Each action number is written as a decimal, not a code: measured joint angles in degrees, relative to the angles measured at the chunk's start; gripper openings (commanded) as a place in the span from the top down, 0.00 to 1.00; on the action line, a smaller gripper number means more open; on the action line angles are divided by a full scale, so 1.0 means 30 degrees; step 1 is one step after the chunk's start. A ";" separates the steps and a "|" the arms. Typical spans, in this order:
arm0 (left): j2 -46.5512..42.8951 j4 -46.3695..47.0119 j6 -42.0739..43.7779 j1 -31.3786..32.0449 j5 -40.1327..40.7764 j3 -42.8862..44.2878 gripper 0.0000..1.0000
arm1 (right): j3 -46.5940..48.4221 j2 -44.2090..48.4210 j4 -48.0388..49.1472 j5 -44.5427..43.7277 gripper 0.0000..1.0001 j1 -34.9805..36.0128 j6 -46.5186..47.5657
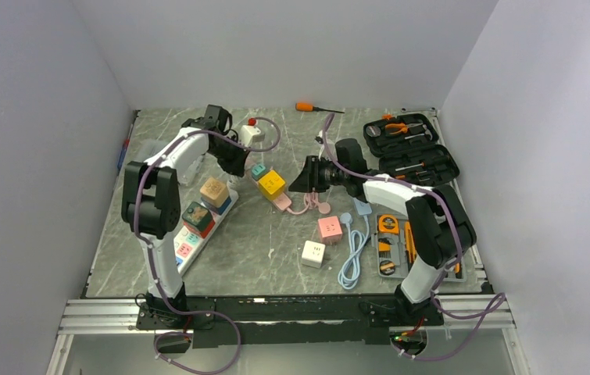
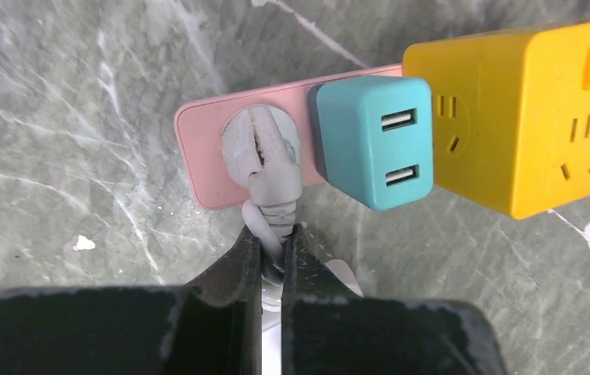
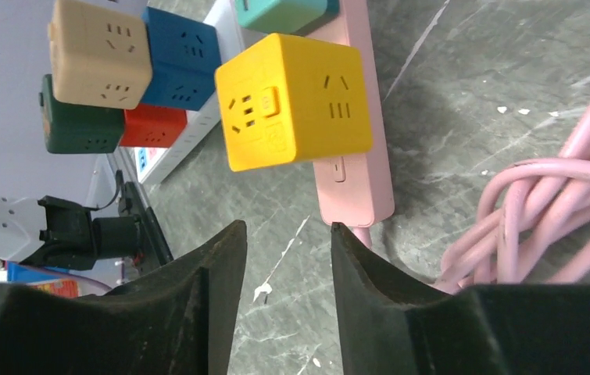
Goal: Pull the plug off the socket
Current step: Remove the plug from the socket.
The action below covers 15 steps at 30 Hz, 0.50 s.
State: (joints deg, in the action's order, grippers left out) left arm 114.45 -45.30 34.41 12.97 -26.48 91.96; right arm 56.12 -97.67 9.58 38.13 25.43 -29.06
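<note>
The left claw (image 2: 273, 238) is clamping the gray cord (image 2: 256, 221) just below the gray plug (image 2: 260, 148), which is sitting in the far end of the pink power strip (image 2: 202, 152). The right claw (image 3: 287, 234) is hanging with its fingers apart by the strip's near end. At far right, an open tool case (image 1: 454, 167) is holding pliers (image 1: 398, 127).

Pink socket strip (image 2: 202, 152), grey plug (image 2: 260, 148), teal adapter (image 2: 373, 141), yellow cube (image 2: 510, 117).

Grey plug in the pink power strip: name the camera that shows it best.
Left wrist. The grey plug sits close and central, seated in the pink strip, the left gripper pinching its cord. The top view hides it under the left arm; the right wrist view cuts it off.
</note>
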 measured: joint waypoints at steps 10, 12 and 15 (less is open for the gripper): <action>-0.4488 0.0423 0.1690 0.0262 -0.2157 -0.1923 1.00 | 0.0262 -0.0991 0.0583 0.1253 0.47 -0.0648 -0.0197; -0.5042 0.0415 0.2106 0.0299 -0.2492 -0.2222 1.00 | 0.0444 -0.0991 0.0794 0.1457 0.46 -0.0925 -0.0226; -0.5508 0.0452 0.2922 0.0335 -0.2936 -0.2659 1.00 | 0.0641 -0.0984 0.1129 0.1581 0.43 -0.1253 -0.0240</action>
State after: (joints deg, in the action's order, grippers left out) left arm 97.93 -43.94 43.18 13.98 -35.29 83.99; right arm 58.04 -100.62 12.97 42.87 21.67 -29.78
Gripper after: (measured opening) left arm 0.079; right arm 0.545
